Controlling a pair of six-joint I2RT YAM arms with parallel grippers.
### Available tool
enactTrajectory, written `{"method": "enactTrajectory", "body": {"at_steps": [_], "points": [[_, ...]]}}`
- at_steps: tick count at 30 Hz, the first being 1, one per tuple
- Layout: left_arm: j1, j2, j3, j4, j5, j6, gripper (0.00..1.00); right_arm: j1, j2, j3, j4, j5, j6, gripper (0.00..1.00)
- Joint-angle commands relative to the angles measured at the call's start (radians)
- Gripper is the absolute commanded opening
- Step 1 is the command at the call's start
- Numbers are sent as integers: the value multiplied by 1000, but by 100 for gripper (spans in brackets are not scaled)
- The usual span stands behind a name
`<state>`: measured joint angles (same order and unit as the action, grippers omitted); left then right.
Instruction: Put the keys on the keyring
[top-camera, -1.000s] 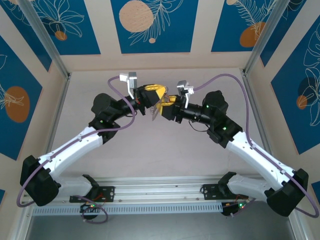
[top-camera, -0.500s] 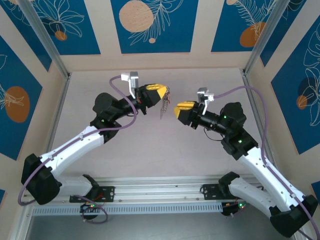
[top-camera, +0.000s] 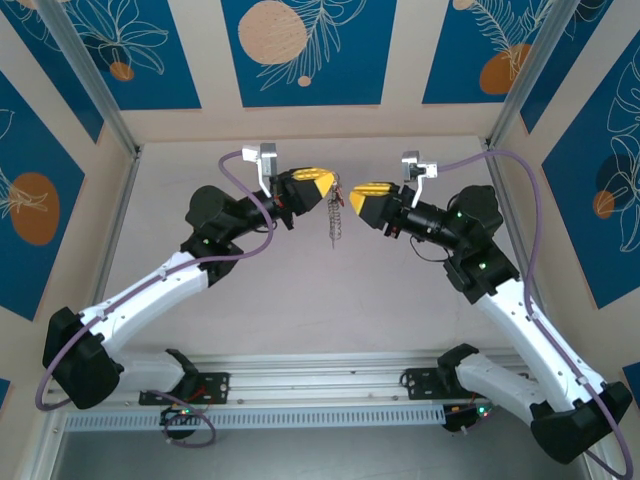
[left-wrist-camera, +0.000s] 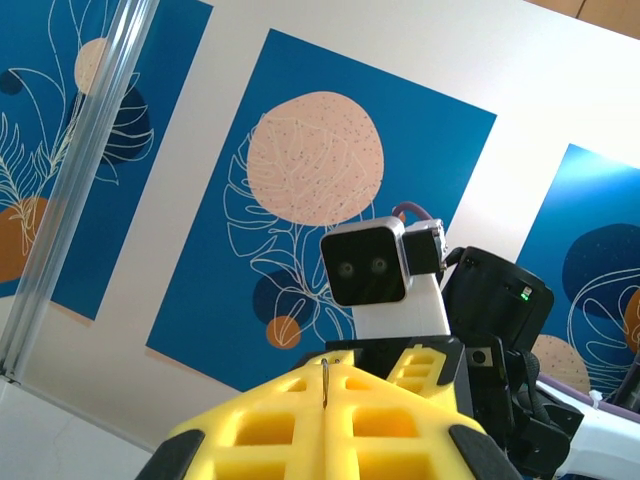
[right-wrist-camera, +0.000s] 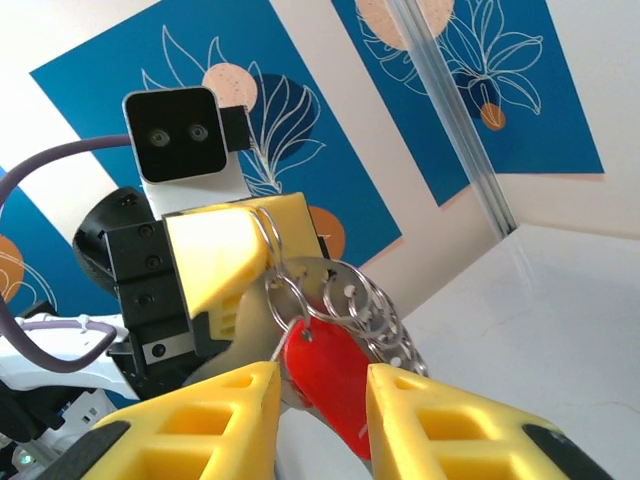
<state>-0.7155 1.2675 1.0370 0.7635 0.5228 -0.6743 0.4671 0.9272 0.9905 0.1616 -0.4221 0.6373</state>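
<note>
My left gripper (top-camera: 328, 184) is held up over the table and is shut on a thin wire loop of the keyring (top-camera: 335, 208), whose silvery chain hangs down from it. In the left wrist view its yellow fingers (left-wrist-camera: 260, 420) meet on that wire (left-wrist-camera: 325, 392). In the right wrist view the keyring (right-wrist-camera: 268, 232) carries several silver rings and the red-headed key (right-wrist-camera: 330, 375), all dangling from the left gripper (right-wrist-camera: 262, 215). My right gripper (right-wrist-camera: 320, 395) is open, level with the red key, which shows in the gap between its fingers. From above, the right gripper (top-camera: 352, 195) sits just right of the chain.
The pale table (top-camera: 300, 290) lies far below both grippers. Aluminium frame posts (top-camera: 90, 90) stand at the back corners and a rail (top-camera: 320, 385) runs along the near edge. The right wrist camera (left-wrist-camera: 365, 265) faces my left gripper closely.
The right gripper pulled away to the right from the left one, then came back up beside the hanging chain. The left gripper stayed put, still holding the keyring.
</note>
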Motion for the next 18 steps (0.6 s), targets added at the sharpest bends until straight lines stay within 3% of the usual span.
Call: {"method": "enactTrajectory", "body": {"at_steps": [1,18], "points": [[-15,2,34,59,13,1,0,-4,14,40,48,-39,34,29],[-17,9,37,63,14,5,0,24,66,50,105,-60,59,25]]}}
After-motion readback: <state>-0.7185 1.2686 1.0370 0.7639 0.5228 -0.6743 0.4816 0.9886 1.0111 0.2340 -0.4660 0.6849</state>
